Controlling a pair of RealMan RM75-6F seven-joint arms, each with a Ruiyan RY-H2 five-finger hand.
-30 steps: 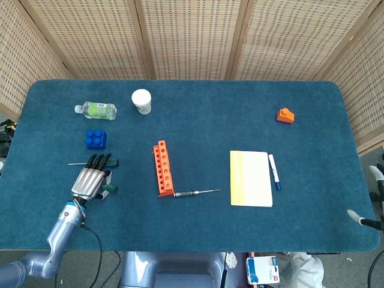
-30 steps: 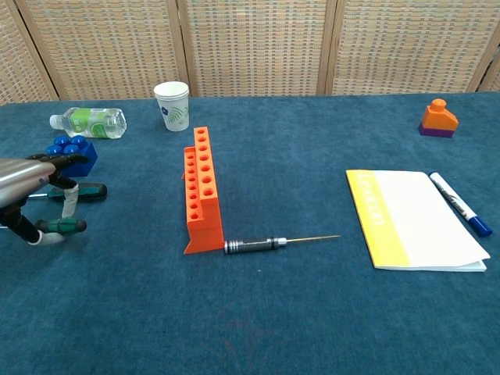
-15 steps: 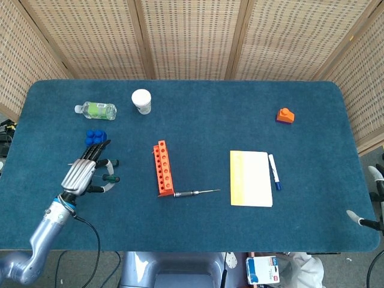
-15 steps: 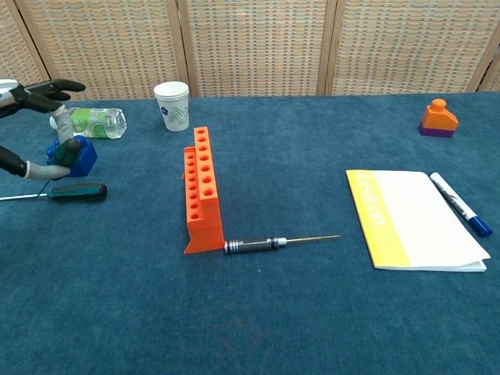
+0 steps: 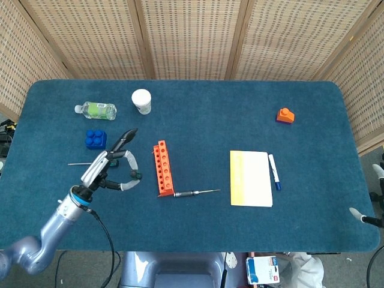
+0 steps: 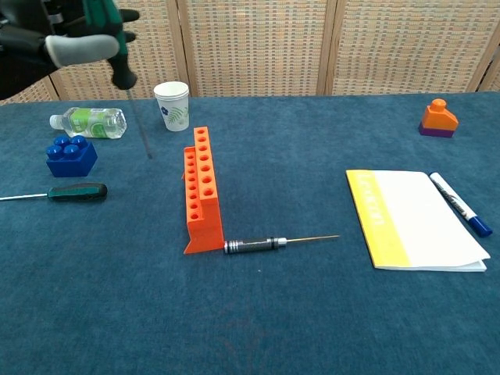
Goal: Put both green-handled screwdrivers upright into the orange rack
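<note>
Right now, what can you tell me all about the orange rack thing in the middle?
The orange rack looks like bright plastic. It has two stepped rows of round holes on top, the row on its right higher than the other, and every hole that shows looks empty. It stands upright on the blue table cloth, running away from the chest camera. A black-handled screwdriver lies at its near end, apparently touching it. No hand touches it; the left hand holds a green-handled screwdriver in the air to its left.
</note>
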